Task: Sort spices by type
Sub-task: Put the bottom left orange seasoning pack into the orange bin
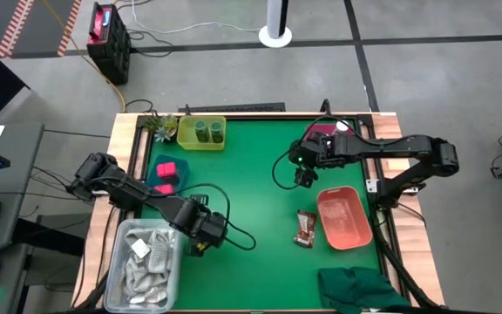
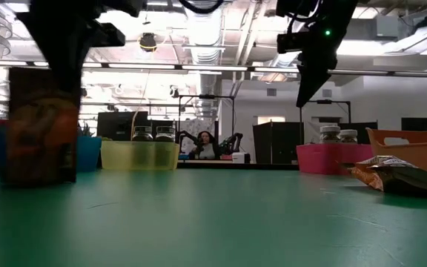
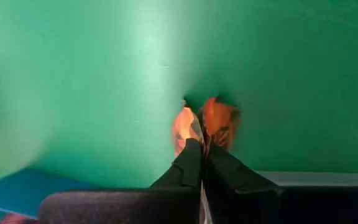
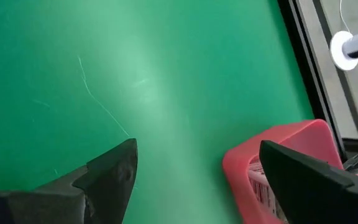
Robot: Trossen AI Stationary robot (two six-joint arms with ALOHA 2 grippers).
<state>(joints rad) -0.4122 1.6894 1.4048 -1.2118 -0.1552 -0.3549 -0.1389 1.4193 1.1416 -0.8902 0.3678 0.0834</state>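
Green table mat [image 1: 251, 183]; left gripper [image 3: 202, 149] clenched on a brown sachet [image 3: 207, 121]; right gripper [image 4: 194, 171] released over mat

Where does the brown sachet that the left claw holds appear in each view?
High view: hidden under the left claw, lower left.
Low view: brown sachet upright, far left.
Left wrist view: sachet pinched between shut fingers.
Right wrist view: not in it.
Shared landmark: green mat.
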